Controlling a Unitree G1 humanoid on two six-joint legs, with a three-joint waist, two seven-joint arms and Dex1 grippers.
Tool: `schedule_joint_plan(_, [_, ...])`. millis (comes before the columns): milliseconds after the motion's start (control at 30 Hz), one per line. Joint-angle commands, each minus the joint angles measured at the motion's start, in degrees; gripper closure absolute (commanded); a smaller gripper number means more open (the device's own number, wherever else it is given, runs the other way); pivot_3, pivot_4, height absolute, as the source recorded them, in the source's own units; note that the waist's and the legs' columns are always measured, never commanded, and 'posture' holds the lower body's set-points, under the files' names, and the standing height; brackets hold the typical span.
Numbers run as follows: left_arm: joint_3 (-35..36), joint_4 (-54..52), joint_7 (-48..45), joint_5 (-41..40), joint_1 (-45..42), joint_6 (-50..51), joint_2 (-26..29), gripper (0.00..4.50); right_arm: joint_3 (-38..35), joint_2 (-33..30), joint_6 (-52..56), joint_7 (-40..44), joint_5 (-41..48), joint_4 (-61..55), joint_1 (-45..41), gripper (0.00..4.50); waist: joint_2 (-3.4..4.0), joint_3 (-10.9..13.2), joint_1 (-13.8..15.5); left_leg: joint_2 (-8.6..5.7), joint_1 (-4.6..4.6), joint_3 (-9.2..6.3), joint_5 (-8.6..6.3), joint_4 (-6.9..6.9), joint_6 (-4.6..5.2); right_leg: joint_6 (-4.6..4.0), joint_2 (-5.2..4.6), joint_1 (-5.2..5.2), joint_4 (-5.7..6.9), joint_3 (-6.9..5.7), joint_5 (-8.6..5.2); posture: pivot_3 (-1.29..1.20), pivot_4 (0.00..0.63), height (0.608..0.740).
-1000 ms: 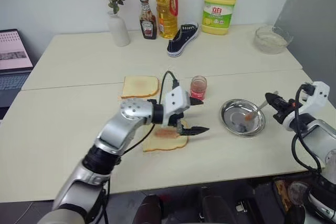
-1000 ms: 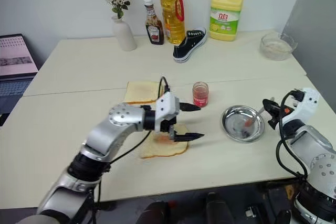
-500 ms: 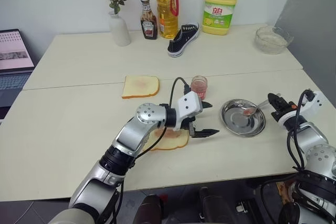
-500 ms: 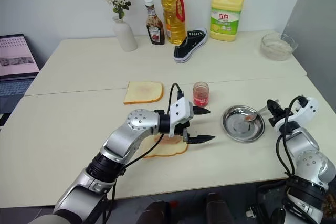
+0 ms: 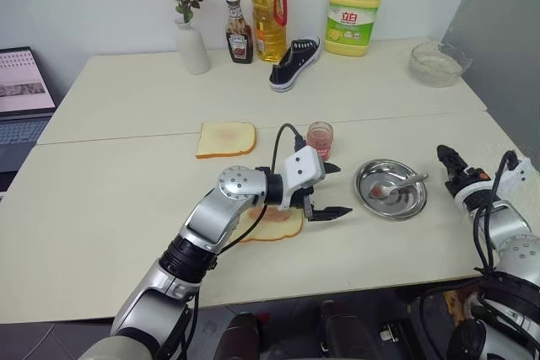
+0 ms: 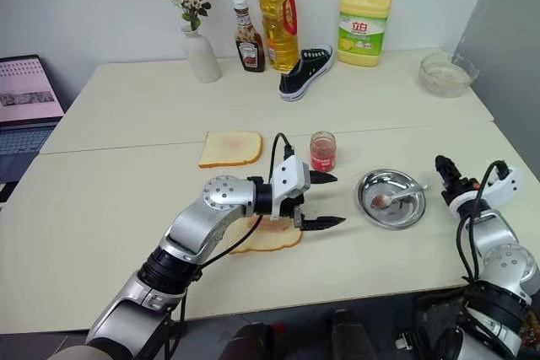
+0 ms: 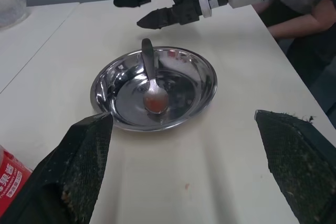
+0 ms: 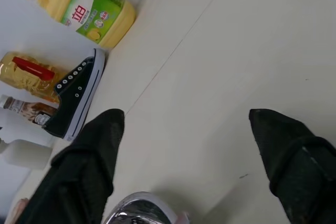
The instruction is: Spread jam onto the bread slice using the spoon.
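Note:
The bread slice (image 5: 274, 223) lies on the table, partly under my left arm and smeared red on top. My left gripper (image 5: 342, 190) hovers open just past the slice's right edge, pointing at the round steel dish (image 5: 411, 205). The spoon (image 7: 149, 72) rests loose in the dish, bowl red with jam and handle leaning on the rim. The jam (image 5: 320, 137) stands in its small glass jar behind my left gripper. My right gripper (image 5: 445, 156) is open and empty just right of the dish, apart from the spoon handle.
A squarer toast slice (image 5: 226, 137) lies behind the left arm. Along the back stand a vase (image 5: 191, 44), ketchup bottle (image 5: 239, 38), oil bottle (image 5: 267, 10), detergent jug (image 5: 355, 14) and a black shoe (image 5: 294, 63). A glass bowl (image 5: 436, 63) sits far right, a laptop (image 5: 24, 94) far left.
My right gripper opened and let go of the spoon, which now lies in the dish. The right hand drew away to the right. The left gripper stayed open in place.

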Motion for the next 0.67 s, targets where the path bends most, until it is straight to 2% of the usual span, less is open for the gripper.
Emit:
schedule_joint_plan(33, [1.81,-3.16,0.01,-0.56,-0.27,-0.08,0.56,0.0,-0.96,-2.03,0.37,-1.37,2.4,-4.18,-0.4,0.04,0.0,0.0,0.01,0.0,0.0,0.0,0.0,0.0,0.0,0.0,0.0,0.0,0.0,0.0,0.0,0.0,0.15,0.74])
schedule_joint_plan(133, [4.33,-5.53,-1.48,-2.59,-0.53,2.96,3.94,0.0,1.02,-7.42,4.16,-1.3,1.96,-8.94,1.07,0.04,0.03,0.0,0.01,0.0,-0.01,0.01,0.0,0.0,0.0,0.01,0.0,-0.02,0.0,0.01,0.0,0.0,0.15,0.74])
schedule_joint_plan(200, [7.42,-6.55,-3.5,-5.16,-1.2,6.04,7.73,0.0,4.75,-13.37,7.51,1.92,0.44,-13.47,3.27,0.04,0.03,0.0,-0.1,0.01,-0.02,0.0,0.0,-0.01,0.0,0.08,0.01,-0.03,0.0,0.0,-0.05,0.0,0.15,0.74])
schedule_joint_plan(333, [15.11,-3.06,-9.4,-8.84,-3.06,9.27,18.89,0.0,14.12,-30.69,10.84,15.9,-3.66,-23.03,9.22,0.04,0.06,0.02,-0.48,0.1,0.01,-0.01,-0.01,-0.03,0.01,0.09,0.14,-0.06,0.0,-0.02,-0.06,0.0,0.15,0.74])
schedule_joint_plan(433, [18.36,2.21,-13.64,-6.94,-1.89,5.36,27.38,0.0,18.62,-41.53,8.26,27.18,-7.98,-27.24,13.72,0.04,0.03,0.03,-0.47,0.15,0.05,-0.03,-0.01,-0.03,0.01,0.09,0.21,-0.02,-0.06,-0.06,-0.07,0.0,0.15,0.74])
schedule_joint_plan(533, [21.4,6.02,-15.96,-6.26,0.18,2.64,33.2,0.0,18.24,-47.38,7.64,37.38,-6.85,-31.81,17.11,0.04,0.0,0.05,-0.33,0.15,-0.02,-0.02,-0.02,-0.04,0.0,0.09,0.2,-0.03,-0.19,-0.07,-0.07,0.0,0.15,0.74])
schedule_joint_plan(667, [24.08,6.77,-14.97,-7.05,2.83,2.35,34.47,0.0,18.81,-47.73,8.1,39.62,-6.64,-33.08,16.04,0.04,-0.16,0.12,-0.08,0.11,-0.1,-0.04,-0.04,-0.01,-0.04,0.1,0.06,-0.02,-0.29,-0.11,-0.07,0.0,0.15,0.74])
